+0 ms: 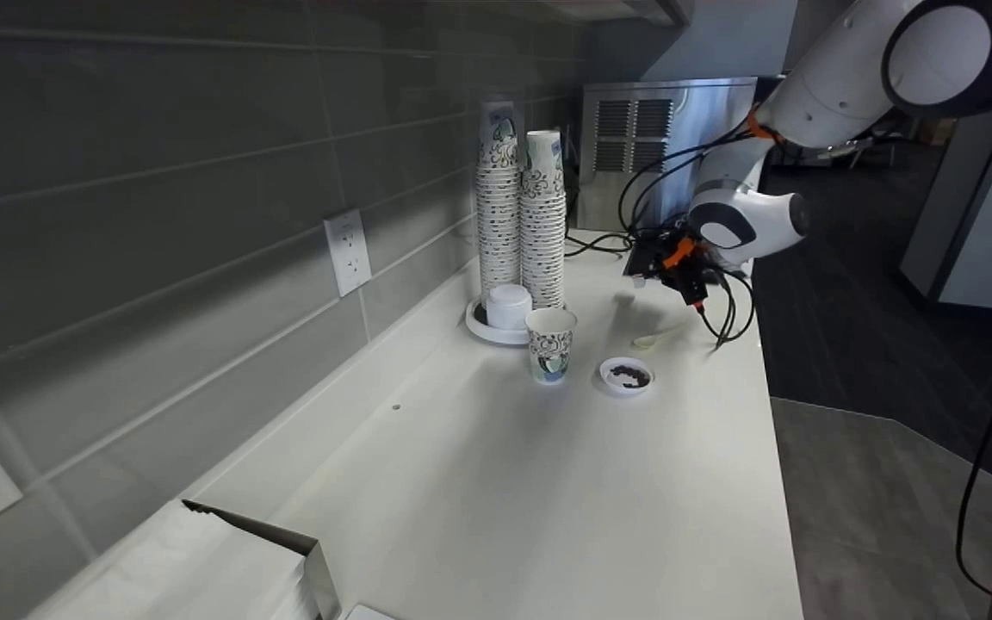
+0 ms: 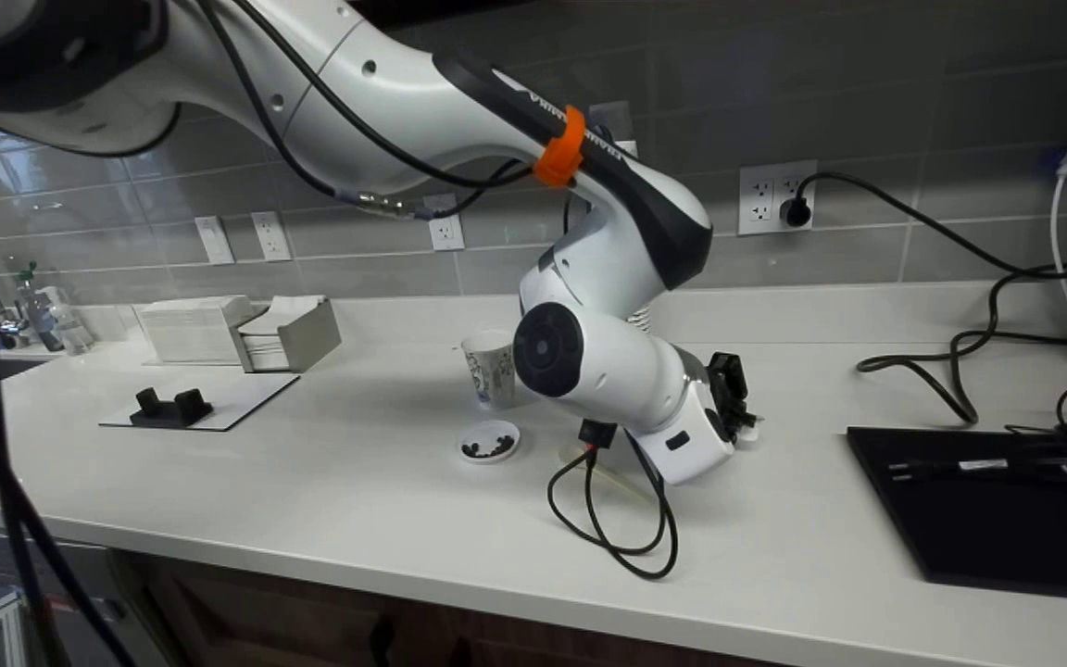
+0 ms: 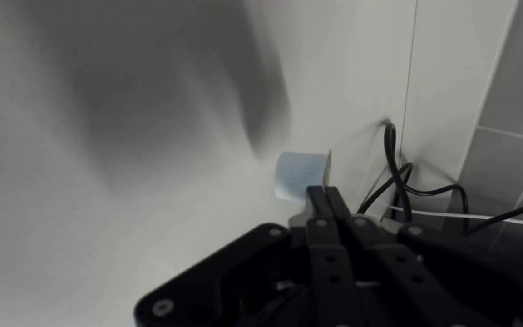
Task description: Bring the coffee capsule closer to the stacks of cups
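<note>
While the nearly closed fingers [image 3: 318,205] pinch the pale coffee capsule [image 3: 298,175] by its rim, just right of centre in the wrist view, the stacks of cups [image 1: 542,237] rise at the upper middle of an exterior view, apart from it. The table [image 1: 548,499] shows in the gap and spreads toward the bottom, its edge at lower right; a paper cup [image 1: 551,344] and a dish [image 1: 606,374] stand near centre.

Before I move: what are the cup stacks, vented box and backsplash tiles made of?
Cup stacks: probably paper, matte-looking; printed scroll pattern and white rims show.
Vented box: likely stainless steel, satin finish; silvery sheet with soft reflections.
Backsplash tiles: glossy grey ceramic or glass, can't tell which; they carry visible reflections.
</note>
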Action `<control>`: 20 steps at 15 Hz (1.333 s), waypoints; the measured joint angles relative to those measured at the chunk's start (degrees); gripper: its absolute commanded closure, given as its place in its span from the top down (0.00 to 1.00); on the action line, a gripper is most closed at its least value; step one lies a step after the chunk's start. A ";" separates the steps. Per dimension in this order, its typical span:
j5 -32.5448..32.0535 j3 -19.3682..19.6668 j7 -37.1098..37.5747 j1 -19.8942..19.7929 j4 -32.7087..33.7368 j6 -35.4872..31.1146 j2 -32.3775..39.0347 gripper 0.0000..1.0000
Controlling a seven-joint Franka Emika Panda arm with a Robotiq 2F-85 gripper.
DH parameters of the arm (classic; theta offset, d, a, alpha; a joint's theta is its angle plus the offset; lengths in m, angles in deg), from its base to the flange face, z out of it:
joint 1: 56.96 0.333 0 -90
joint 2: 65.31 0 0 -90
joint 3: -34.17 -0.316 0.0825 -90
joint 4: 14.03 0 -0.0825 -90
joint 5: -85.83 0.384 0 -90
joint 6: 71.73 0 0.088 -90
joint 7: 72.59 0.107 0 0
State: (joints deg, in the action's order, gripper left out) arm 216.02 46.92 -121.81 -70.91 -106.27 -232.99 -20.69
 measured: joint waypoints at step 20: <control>-47.44 1.19 20.15 0.75 -26.26 17.02 -25.22 1.00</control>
State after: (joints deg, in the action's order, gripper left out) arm 168.57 48.11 -101.66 -70.16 -132.53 -215.96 -45.90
